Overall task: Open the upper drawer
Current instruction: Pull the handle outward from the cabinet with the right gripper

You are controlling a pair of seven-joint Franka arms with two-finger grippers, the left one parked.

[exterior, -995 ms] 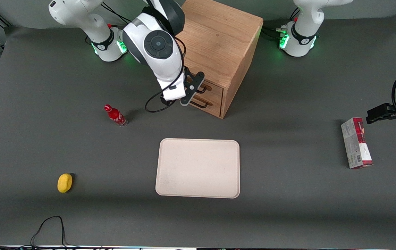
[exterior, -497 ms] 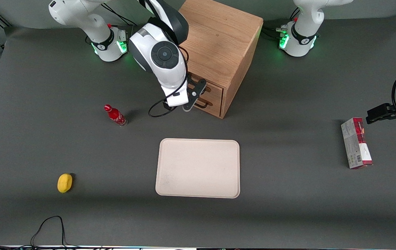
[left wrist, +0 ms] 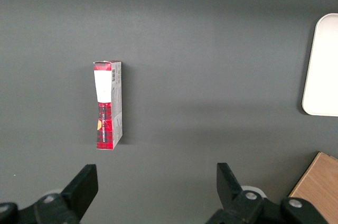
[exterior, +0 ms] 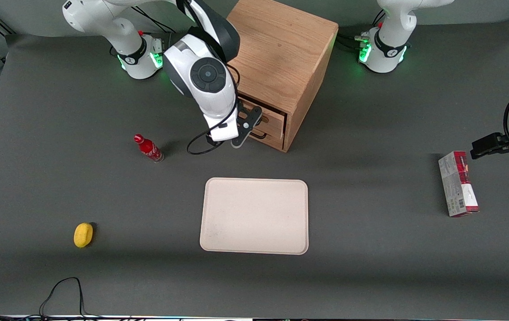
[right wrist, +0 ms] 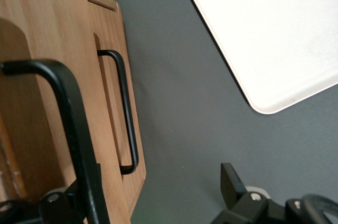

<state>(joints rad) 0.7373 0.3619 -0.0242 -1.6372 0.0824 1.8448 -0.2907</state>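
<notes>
- The cabinet (exterior: 281,67) is a light oak box with plain wood grain, standing on the matte dark grey desk (exterior: 370,267) between the two arm bases.
- The upper drawer (exterior: 272,117) sits in the cabinet's front face above the lower drawer (exterior: 270,138); its front now stands a little proud of the cabinet, where one second ago it looked flush.
- Its long black wire handle (right wrist: 68,129) runs close past the wrist camera; the lower drawer's handle (right wrist: 124,113) is a like bent black rod.
- The tool (exterior: 243,127) is at the upper drawer's front, and its fingers appear wide open at the handle, though the arm hides the contact itself.
- Against half a second ago, the tool and wrist have come slightly toward the front camera, the drawer with them.
- A smooth cream tray (exterior: 254,216) with rounded corners lies nearer the front camera than the cabinet.
- A small red bottle (exterior: 148,148) with white script, not readable, stands near the working arm.
- A yellow rounded object (exterior: 83,235) lies toward the working arm's end.
- A red and white carton (left wrist: 108,105), its print too small to read, lies toward the parked arm's end.
</notes>
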